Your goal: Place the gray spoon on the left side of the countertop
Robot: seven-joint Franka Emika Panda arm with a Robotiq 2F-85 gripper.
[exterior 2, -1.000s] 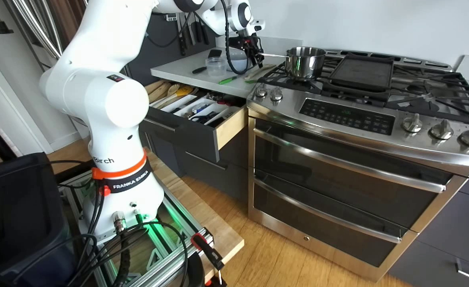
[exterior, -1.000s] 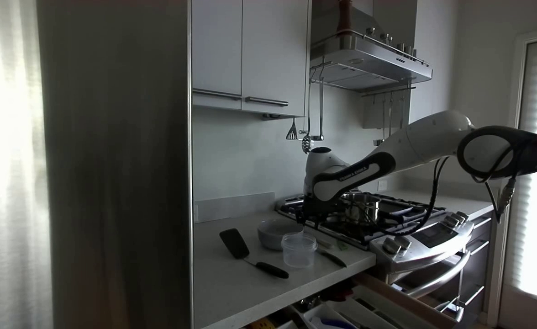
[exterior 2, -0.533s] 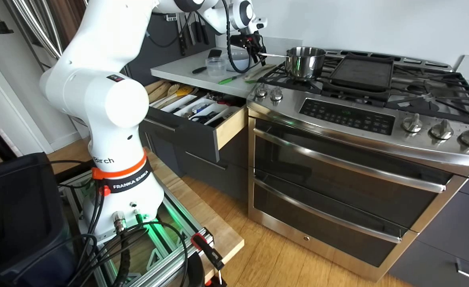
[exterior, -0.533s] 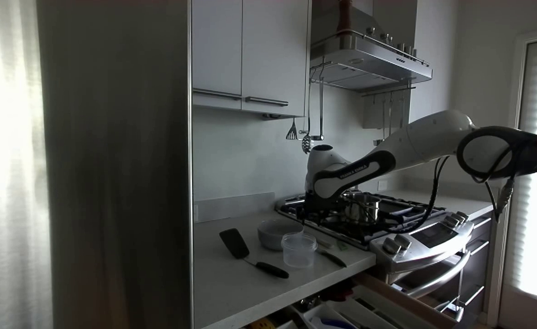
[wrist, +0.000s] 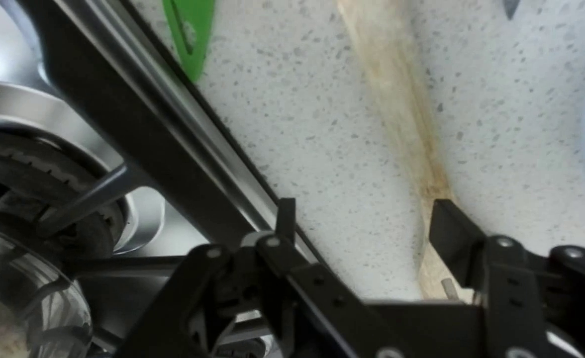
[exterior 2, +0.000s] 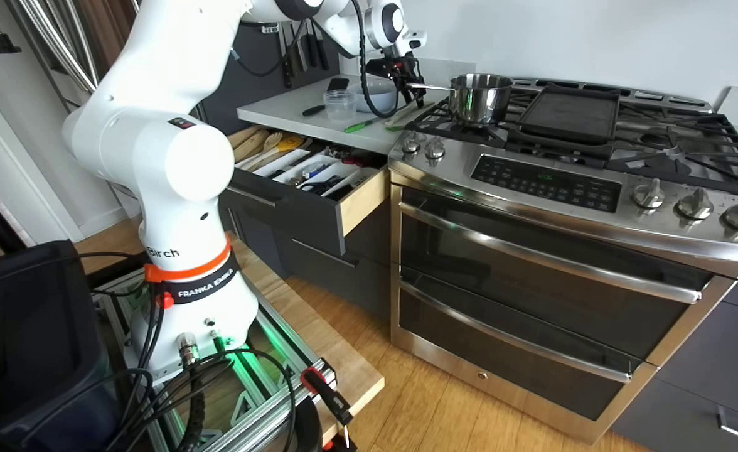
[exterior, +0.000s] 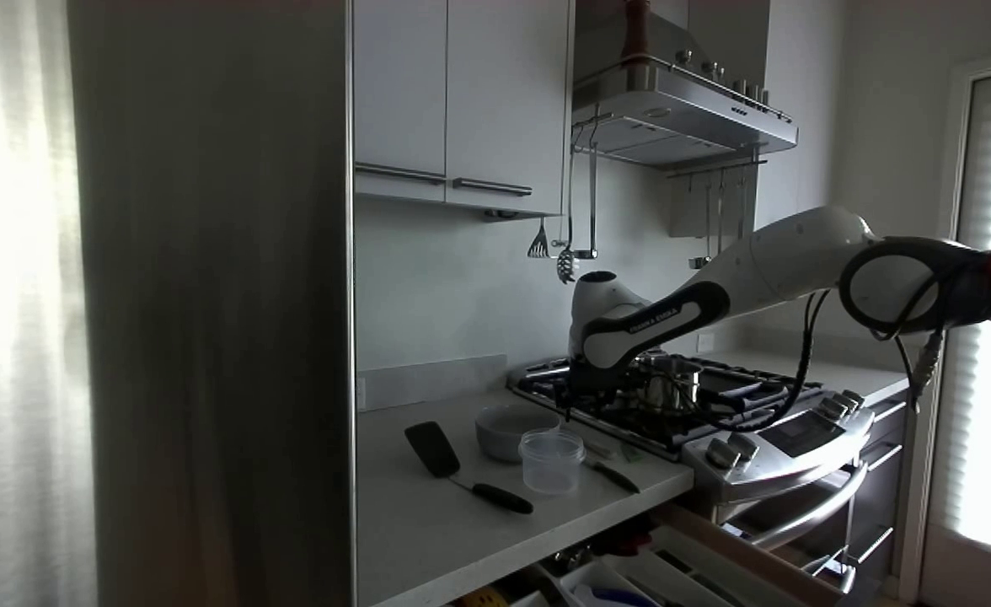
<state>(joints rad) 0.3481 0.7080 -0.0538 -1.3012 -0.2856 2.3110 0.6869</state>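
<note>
Two fingers [wrist: 454, 241] nearer one pot [exterior 2: 479, 108]

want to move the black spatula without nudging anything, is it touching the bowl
Apart. An exterior view shows it: a strip of countertop lies between the black spatula and the bowl, and their outlines do not meet there.

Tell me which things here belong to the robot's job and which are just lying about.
For the job: gripper, wooden utensil, countertop; the gray spoon I can't make out.
Just lying about: black spatula, clear tub, bowl, steel pot.
</note>
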